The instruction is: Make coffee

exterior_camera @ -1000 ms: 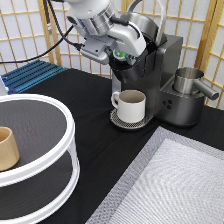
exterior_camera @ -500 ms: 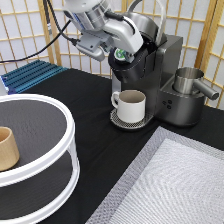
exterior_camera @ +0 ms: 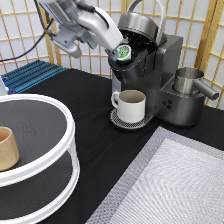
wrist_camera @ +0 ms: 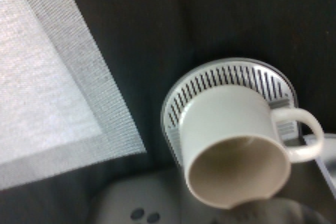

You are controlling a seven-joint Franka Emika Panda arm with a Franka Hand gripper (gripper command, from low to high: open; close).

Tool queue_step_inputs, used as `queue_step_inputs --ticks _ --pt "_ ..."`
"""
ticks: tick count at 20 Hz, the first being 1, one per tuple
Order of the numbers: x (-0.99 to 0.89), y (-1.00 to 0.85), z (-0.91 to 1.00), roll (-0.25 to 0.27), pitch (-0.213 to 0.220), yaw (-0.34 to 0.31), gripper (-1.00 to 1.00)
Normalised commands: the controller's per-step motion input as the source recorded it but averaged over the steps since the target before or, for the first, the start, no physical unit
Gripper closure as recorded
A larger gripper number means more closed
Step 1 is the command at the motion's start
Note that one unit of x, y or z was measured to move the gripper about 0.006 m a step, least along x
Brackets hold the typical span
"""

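Coffee pod (exterior_camera: 123,52), with its green-and-white foil top facing up, sits at the open brewing head of the coffee machine (exterior_camera: 150,75), just under the raised lid (exterior_camera: 137,22). The gripper (exterior_camera: 119,50) is right at the pod on its left side, at the end of the arm (exterior_camera: 82,22) that reaches in from the exterior view's top left; I cannot tell whether it is clamped on the pod or has let it go, because the tip and the pod overlap.

Directly below the pod, a white mug (exterior_camera: 131,105) stands upright on the round slotted drip tray (exterior_camera: 122,121) of the machine, its handle pointing to the exterior view's left. The wrist view looks down into the same mug (wrist_camera: 236,160) on the tray (wrist_camera: 225,80); the mug looks empty.

To the right of the machine's head, a metal jug (exterior_camera: 189,81) with a straight handle sits on the machine's side platform.

Nearer, at the exterior view's bottom right, a grey woven mat (exterior_camera: 170,185) lies on the black table (exterior_camera: 95,145). At the left stands a round two-tier white rack (exterior_camera: 55,135) with a tan wooden cup (exterior_camera: 7,148) on its upper tier. A blue ridged tray (exterior_camera: 32,75) lies far left, in front of the wooden lattice screen (exterior_camera: 20,35).
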Motion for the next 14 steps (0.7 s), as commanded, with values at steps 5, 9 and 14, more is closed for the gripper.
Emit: queue_step_inputs --ticks 5,9,14 --pt "0.0 0.92 0.99 -0.096 0.04 0.0 -1.0" --pt "0.16 0.96 0.89 -0.149 0.108 0.0 -1.0" --pt "0.45 0.81 0.81 -0.206 0.169 0.0 -1.0"
